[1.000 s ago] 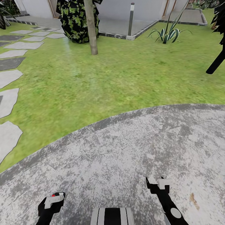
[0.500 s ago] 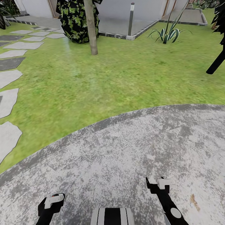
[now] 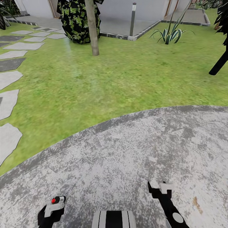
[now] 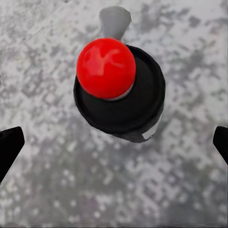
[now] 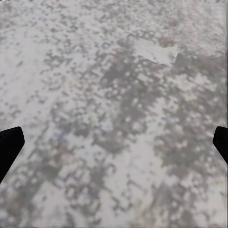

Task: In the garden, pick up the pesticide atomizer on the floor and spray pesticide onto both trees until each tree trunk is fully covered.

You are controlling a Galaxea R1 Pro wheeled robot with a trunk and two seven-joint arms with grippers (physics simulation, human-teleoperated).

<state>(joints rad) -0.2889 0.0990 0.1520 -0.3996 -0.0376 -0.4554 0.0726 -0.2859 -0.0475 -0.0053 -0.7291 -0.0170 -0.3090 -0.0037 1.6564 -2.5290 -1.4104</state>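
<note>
Step in hand: pickup. The left hand [image 3: 50, 211] hangs with fingers spread wide directly above the pesticide atomizer [image 4: 118, 90], which stands upright on the grey paved floor [image 3: 133, 152] at near left; the next move calls for a straight descent and closing on the black body below the red nozzle. The right hand [image 3: 158, 187] is open and empty, and open lawn [image 3: 104, 85] leads to the far tree trunk [image 3: 91, 28]
</note>
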